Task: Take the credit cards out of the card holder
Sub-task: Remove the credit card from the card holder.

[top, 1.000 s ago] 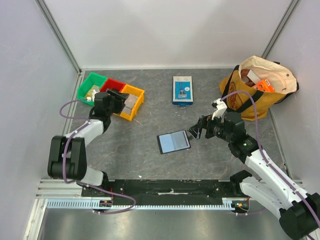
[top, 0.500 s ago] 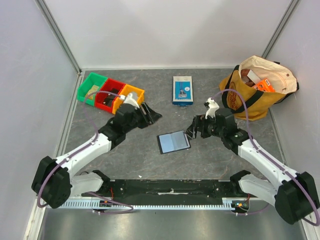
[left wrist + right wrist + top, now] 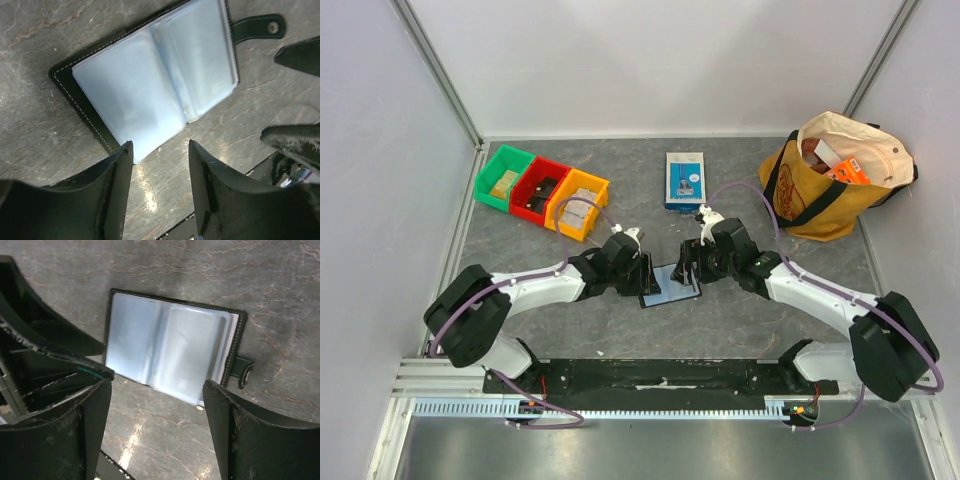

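While lying open and flat on the grey marbled tabletop [image 3: 720, 325], the black stitched wallet-style card holder [image 3: 670, 282] sits near the middle of the table, closer to the arms' bases than to the back wall. Its bluish translucent plastic sleeves face up, and its black snap tab [image 3: 260, 27] sticks out from one short edge. Credit cards can't be made out in the sleeves.

The left gripper [image 3: 645, 275] is at the holder's left edge, jaws apart with nothing between them. In its wrist view a corner of the holder lies just under the gap, contact unclear. The right gripper [image 3: 688, 268] is at the holder's right side, jaws spread wide and empty, framing the holder in its wrist view.

Further out:
- A blue-and-white box [image 3: 684, 180] lies flat behind the holder.
- A green plastic bin [image 3: 503, 178], a red plastic bin [image 3: 540, 187] and a yellow-orange plastic bin [image 3: 578, 205] sit in a touching row at back left.
- A yellow and cream fabric tote bag [image 3: 835, 175] is at back right.
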